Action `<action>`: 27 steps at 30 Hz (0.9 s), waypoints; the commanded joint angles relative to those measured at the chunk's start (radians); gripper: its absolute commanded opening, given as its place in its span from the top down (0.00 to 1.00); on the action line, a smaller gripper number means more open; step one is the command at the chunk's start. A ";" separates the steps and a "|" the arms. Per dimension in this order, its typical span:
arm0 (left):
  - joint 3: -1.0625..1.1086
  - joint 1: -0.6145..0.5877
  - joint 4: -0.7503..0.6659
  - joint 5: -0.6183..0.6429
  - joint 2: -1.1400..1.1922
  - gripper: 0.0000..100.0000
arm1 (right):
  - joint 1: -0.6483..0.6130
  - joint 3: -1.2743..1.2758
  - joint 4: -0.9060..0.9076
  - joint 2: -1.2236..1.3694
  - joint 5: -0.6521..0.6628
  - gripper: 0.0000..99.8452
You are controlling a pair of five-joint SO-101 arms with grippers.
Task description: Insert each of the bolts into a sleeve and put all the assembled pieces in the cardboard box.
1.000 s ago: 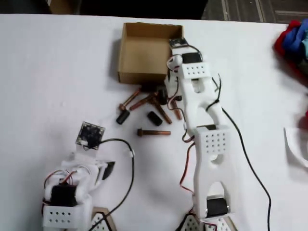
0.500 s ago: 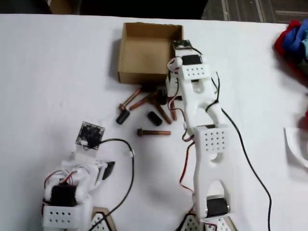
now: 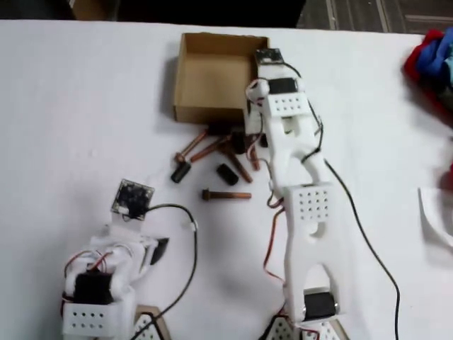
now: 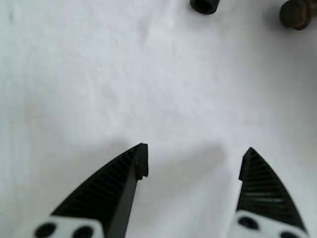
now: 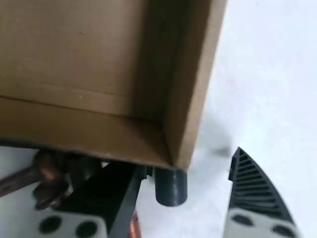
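Note:
The cardboard box (image 3: 216, 74) stands open at the back of the table. Just in front of it lies a heap of copper bolts (image 3: 212, 149), with one more bolt (image 3: 225, 194) lying apart. Two black sleeves (image 3: 181, 171) (image 3: 227, 173) rest beside the heap. My right arm (image 3: 287, 106) stretches to the box's near right corner. There my right gripper (image 5: 189, 161) is open, and a dark sleeve (image 5: 171, 186) sits between its fingers against the box corner (image 5: 178, 148). My left gripper (image 4: 195, 153) hangs open over bare table at the front left.
In the left wrist view a sleeve (image 4: 204, 5) and a bolt head (image 4: 297, 12) lie beyond the fingers. Red and blue cloth (image 3: 432, 57) is at the far right edge, and a white object (image 3: 435, 212) sits lower on that side. Cables trail from both arms.
My right arm has shifted slightly away from its base, bringing the gripper closer to the box corner. The left arm has stayed still.

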 commanded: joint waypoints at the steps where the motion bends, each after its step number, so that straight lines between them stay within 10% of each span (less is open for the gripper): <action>1: 0.021 0.002 0.002 -0.012 -0.011 0.69 | 0.004 -0.028 -0.001 0.016 -0.003 0.75; 6: 0.021 0.002 0.002 -0.012 -0.011 0.69 | -0.002 -0.028 -0.001 0.012 -0.003 0.76; 11: 0.021 0.002 0.002 -0.012 -0.011 0.69 | 0.002 -0.028 -0.004 0.013 -0.003 0.99; 27: 0.021 0.000 -0.017 -0.014 -0.011 0.69 | 0.165 0.132 0.315 -0.194 0.063 0.98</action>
